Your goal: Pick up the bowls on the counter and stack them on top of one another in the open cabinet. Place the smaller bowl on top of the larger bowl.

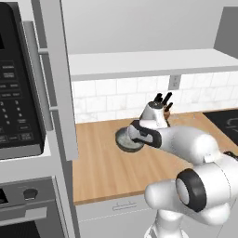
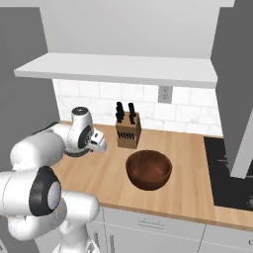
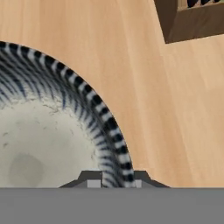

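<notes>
The smaller bowl (image 1: pixel 122 139) (image 3: pixel 43 131), grey with a dark striped rim and a speckled whitish inside, sits on the light wood counter (image 1: pixel 102 167) near the backsplash. My gripper (image 1: pixel 134 135) (image 3: pixel 114 181) reaches down on its right rim, one fingertip inside and one outside. The larger bowl (image 2: pixel 148 169), dark reddish-brown, stands upright on the counter right of my hand (image 2: pixel 96 141), well apart from it. The open cabinet's white shelf floor (image 1: pixel 148 62) (image 2: pixel 123 69) runs above the counter and holds nothing.
A wooden knife block (image 2: pixel 127 129) (image 1: pixel 162 104) stands against the tiled wall just behind my hand. The black microwave (image 1: pixel 18 79) and a grey cabinet door (image 1: pixel 56 69) are at the left. The black stovetop (image 2: pixel 230 173) lies at the right under another grey door (image 2: pixel 237 99).
</notes>
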Controlling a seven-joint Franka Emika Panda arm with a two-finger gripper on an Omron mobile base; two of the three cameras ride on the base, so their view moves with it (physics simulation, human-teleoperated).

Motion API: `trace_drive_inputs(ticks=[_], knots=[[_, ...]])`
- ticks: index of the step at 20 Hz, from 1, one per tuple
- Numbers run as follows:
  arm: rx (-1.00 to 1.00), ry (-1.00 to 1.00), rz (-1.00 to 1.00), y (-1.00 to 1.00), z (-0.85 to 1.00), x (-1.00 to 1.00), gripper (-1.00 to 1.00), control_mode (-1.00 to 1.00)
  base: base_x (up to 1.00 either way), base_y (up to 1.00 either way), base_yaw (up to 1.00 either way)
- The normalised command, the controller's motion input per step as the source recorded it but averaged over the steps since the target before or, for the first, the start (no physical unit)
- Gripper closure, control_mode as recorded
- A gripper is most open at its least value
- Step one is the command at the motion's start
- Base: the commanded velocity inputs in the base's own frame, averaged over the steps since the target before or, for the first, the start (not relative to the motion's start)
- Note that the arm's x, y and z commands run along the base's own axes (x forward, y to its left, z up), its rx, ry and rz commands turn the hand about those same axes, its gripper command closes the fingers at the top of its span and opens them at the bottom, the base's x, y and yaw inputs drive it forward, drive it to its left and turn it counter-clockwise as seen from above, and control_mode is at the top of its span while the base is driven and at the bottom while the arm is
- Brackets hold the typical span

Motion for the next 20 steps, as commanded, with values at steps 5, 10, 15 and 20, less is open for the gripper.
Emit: trace_drive_inputs(ticks=[5, 10, 15, 20], knots=[[0.09, -0.10, -0.24, -0.93, 1.00, -0.91, 1.00, -1.00, 0.00, 0.00, 0.00], [0.17, 0.03, -0.32, -1.00, 1.00, -0.69, 1.00, -1.00, 0.00, 0.00, 0.00], [0.16, 0.26, -0.32, -1.00, 0.97, -0.30, 1.00, -1.00, 0.00, 0.00, 0.00], [0.10, 0.40, -0.18, -0.99, 0.40, 0.07, 1.00, -1.00, 0.00, 0.00, 0.00]])
